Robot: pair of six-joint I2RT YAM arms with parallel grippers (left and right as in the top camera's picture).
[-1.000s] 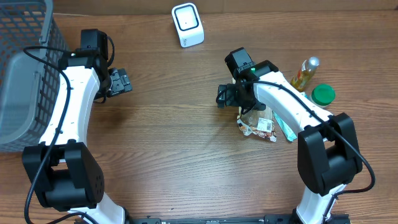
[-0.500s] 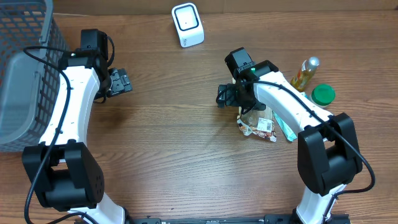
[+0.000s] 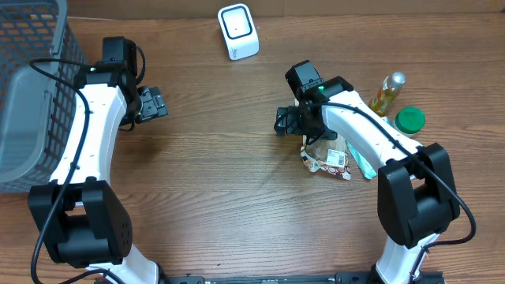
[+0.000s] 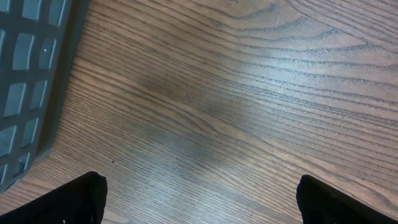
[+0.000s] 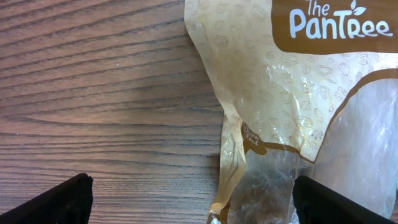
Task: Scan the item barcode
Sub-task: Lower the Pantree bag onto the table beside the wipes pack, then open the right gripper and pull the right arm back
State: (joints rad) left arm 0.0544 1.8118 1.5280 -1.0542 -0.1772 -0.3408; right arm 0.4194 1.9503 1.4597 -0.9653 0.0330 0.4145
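Right claw [image 3: 286,120]: jaws wide, nothing held. In the wrist view the bag [image 5: 280,93] lies under the span of the fingers, its left edge near mid-gap. Whether a finger touches it cannot be told. Overhead, the bag rests flat on the desk [image 3: 237,197], partly under the right arm, with a bottle [image 3: 386,93] and a green cap [image 3: 409,120] near its far side. The scanner [image 3: 237,31] stands well apart, at the desk's rear edge.

Left claw [image 3: 152,103]: jaws wide, empty, over bare wood beside the basket [image 3: 31,95].

Progress, as judged: early. No grasp is made, and the bag is neither lifted nor shown to the scanner. Left to do: close on the bag, lift it, find the barcode (not legible here), and turn it to the scanner face.
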